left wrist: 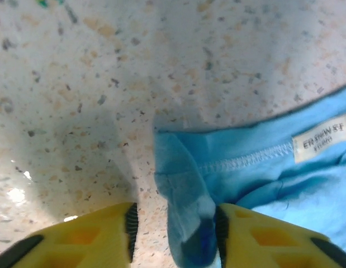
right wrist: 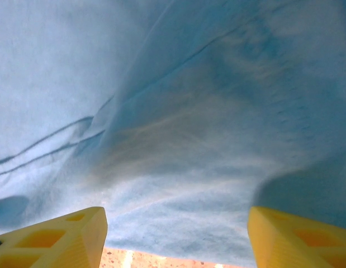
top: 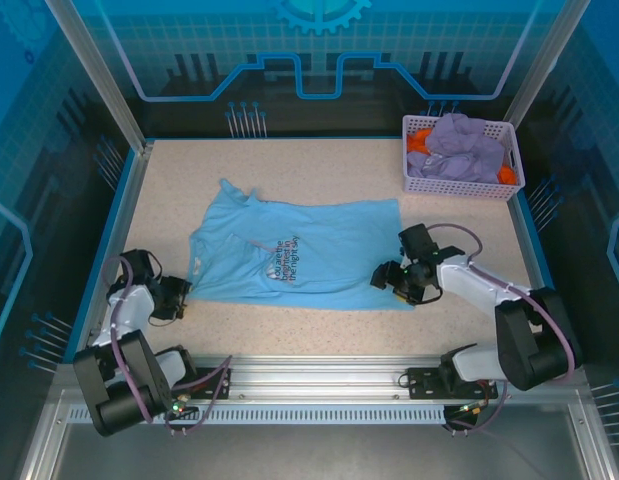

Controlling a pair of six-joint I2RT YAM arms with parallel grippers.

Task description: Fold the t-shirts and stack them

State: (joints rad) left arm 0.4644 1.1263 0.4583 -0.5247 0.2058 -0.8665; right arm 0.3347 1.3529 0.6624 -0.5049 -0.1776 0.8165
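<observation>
A light sky-blue t-shirt (top: 299, 250) with chest lettering lies spread flat on the speckled table (top: 289, 165). My left gripper (top: 179, 297) sits low at the shirt's left edge. In the left wrist view its yellow fingers (left wrist: 174, 223) stand apart around a bunched fold of the blue shirt (left wrist: 184, 184); the cloth rests against the right pad, with table showing beside the left pad. My right gripper (top: 389, 280) is at the shirt's lower right corner. Its fingers (right wrist: 175, 223) are partly open just over the blue cloth (right wrist: 173, 111), near the hem.
A lavender mesh basket (top: 464, 185) stands at the back right, holding a lavender-purple shirt (top: 464, 145) and an orange one (top: 419, 140). A white label (left wrist: 321, 142) shows on the blue shirt. Blue walls ring the table.
</observation>
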